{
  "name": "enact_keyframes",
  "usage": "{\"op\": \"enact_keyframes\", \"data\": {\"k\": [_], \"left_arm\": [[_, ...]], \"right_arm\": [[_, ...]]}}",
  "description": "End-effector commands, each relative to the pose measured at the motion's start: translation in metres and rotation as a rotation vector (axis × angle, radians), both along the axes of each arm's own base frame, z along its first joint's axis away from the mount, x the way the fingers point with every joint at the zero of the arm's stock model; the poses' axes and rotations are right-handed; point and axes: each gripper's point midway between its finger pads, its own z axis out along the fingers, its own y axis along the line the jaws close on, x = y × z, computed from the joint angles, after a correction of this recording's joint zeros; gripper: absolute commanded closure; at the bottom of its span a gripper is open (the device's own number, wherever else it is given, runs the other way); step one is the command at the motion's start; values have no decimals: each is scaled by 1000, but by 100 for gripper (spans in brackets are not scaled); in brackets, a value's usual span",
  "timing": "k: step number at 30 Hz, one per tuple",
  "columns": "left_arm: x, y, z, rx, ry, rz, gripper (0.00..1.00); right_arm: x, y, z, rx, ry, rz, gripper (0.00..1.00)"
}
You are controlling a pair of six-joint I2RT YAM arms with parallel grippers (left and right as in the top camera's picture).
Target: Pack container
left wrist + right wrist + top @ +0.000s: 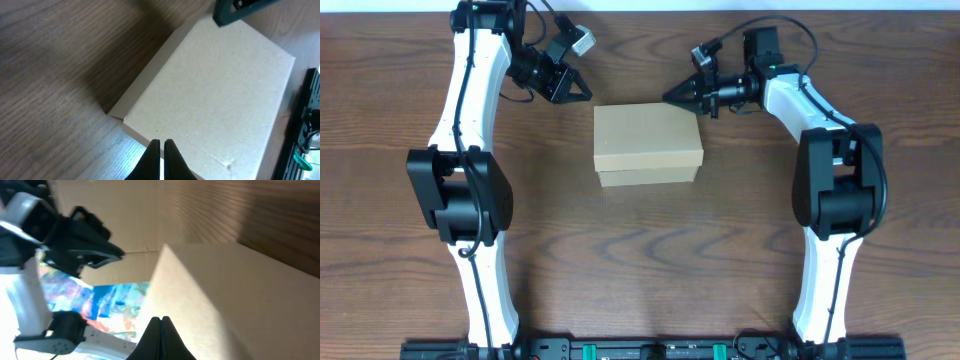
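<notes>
The container (648,143) is a plain tan cardboard box, lid shut, in the middle of the wooden table. It fills the left wrist view (215,100) and shows in the right wrist view (230,295). My left gripper (582,92) is shut and empty, just off the box's far left corner; in the left wrist view its fingertips (161,142) hover over that corner. My right gripper (672,97) is shut and empty, just beyond the box's far right corner; its fingertips (160,319) point at the box edge. No stationery items are in view.
The brown wooden table (640,260) surrounds the box. The arm bases stand at the front left (460,195) and front right (835,190). The left arm appears in the right wrist view (75,235).
</notes>
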Motion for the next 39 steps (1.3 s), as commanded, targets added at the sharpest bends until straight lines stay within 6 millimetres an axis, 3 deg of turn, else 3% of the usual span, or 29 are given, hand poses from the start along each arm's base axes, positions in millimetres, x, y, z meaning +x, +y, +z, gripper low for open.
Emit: {"op": "enact_keyframes", "data": {"k": [1, 6, 12, 16, 20, 22, 25, 31, 39], "left_arm": [[0, 0, 12, 14, -49, -20, 94], [1, 3, 13, 15, -53, -14, 94], [-1, 3, 27, 9, -69, 4, 94], [-5, 4, 44, 5, -82, 30, 94], [-14, 4, 70, -2, -102, 58, 94], [-22, 5, 85, -3, -123, 58, 94], [-44, 6, 112, 0, -144, 58, 94], [-75, 12, 143, 25, -175, 61, 94], [-114, 13, 180, 17, -224, 61, 94]], "right_arm": [[2, 4, -15, -66, -54, 0, 98], [10, 0, -3, -150, -140, -40, 98], [10, -17, 47, -358, -359, -110, 98], [-13, -9, 87, -408, -506, -66, 99], [-50, 23, 112, -401, -629, 52, 99], [-67, 36, 101, -450, -593, 102, 99], [-88, 41, 67, -611, -521, 162, 99], [-91, 26, 41, -857, -526, 171, 99], [-104, 12, 7, -931, -472, 220, 99]]}}
